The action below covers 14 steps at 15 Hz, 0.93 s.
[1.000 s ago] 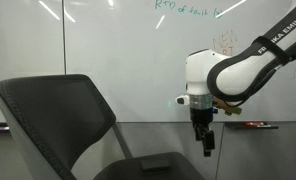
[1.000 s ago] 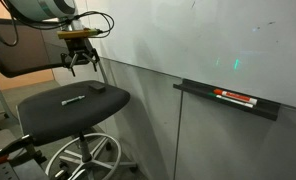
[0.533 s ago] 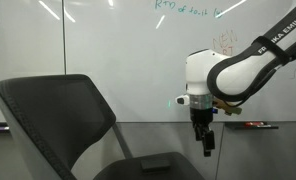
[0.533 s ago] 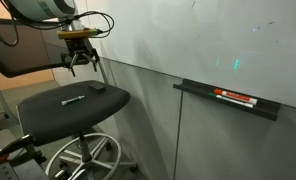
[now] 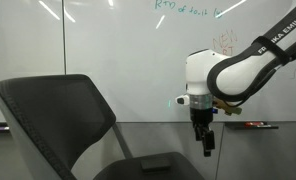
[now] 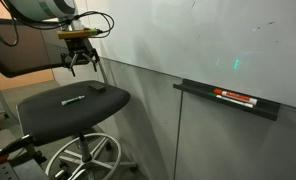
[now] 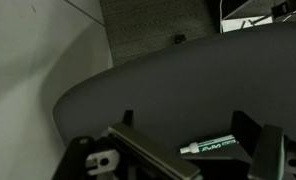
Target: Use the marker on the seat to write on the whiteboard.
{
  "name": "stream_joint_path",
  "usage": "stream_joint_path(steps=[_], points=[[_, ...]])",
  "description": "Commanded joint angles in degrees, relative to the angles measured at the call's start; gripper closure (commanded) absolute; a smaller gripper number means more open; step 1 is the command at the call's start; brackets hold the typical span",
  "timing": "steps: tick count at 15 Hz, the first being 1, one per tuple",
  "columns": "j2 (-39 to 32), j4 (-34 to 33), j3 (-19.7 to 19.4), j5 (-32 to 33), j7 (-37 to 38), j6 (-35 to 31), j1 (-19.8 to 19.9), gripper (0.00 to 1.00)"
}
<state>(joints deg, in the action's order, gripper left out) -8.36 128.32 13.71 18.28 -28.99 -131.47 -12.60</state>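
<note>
Dark padded seat [image 6: 43, 118], marker [image 6: 72, 100] lying flat on it, small dark object [image 6: 94, 88] near it

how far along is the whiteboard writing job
Done: nothing yet. The marker lies untouched on the seat. In hand: the end effector hangs open and empty above the seat. Left: lower, grasp the marker, carry it to the whiteboard and write.

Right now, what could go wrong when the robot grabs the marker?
The marker is slim and lies flat on the seat, so the open gripper above might nudge it and roll it off. Pushing down could make the seat swivel. A dark object lies close by and might get bumped.
</note>
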Motion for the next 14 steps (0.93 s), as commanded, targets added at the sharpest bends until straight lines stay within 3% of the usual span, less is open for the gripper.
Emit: stream_joint_path(steps=[1,9,14], points=[[0.0,-0.1,0.1,0.0,0.0,0.1,0.1,0.0],[-3.7,-0.1,1.0,-0.9,5.8,-3.0,-1.4,0.0],[-7.1,-0.6,0.5,0.4,18.2,-8.7,-3.6,0.0]])
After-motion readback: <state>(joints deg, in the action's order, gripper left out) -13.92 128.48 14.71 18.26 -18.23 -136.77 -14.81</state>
